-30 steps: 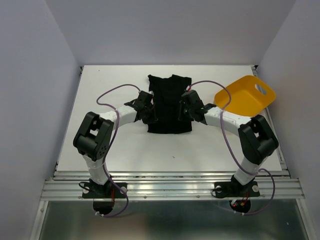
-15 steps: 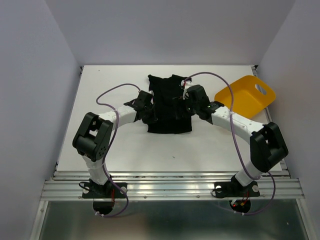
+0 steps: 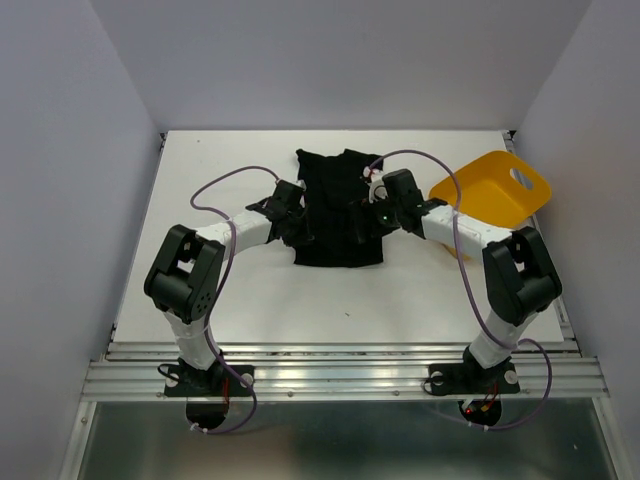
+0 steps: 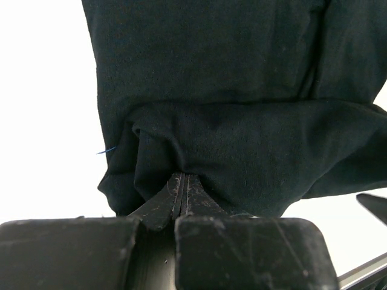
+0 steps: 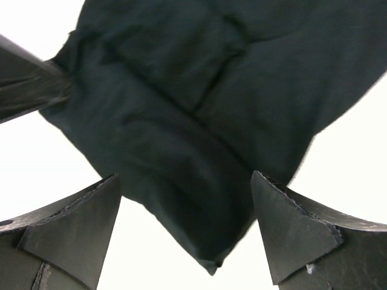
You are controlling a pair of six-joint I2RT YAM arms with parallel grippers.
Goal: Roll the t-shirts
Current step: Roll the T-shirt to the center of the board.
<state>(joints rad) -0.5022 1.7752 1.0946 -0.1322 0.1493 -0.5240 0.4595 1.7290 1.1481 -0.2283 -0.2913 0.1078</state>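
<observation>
Top view: black t-shirt [image 3: 338,215] is lying flat on the white table [image 3: 230,300], between both arms. Yellow tub [image 3: 495,195] is sitting to its right, apart from it. Left gripper [image 3: 292,215] is sitting at the shirt's left edge, right gripper [image 3: 383,205] over its right edge.

Left wrist: jaws are pressing together, pinching a bunched fold of the cloth.

Right wrist: jaws are standing wide over a folded corner of the shirt, gripping nothing.
</observation>
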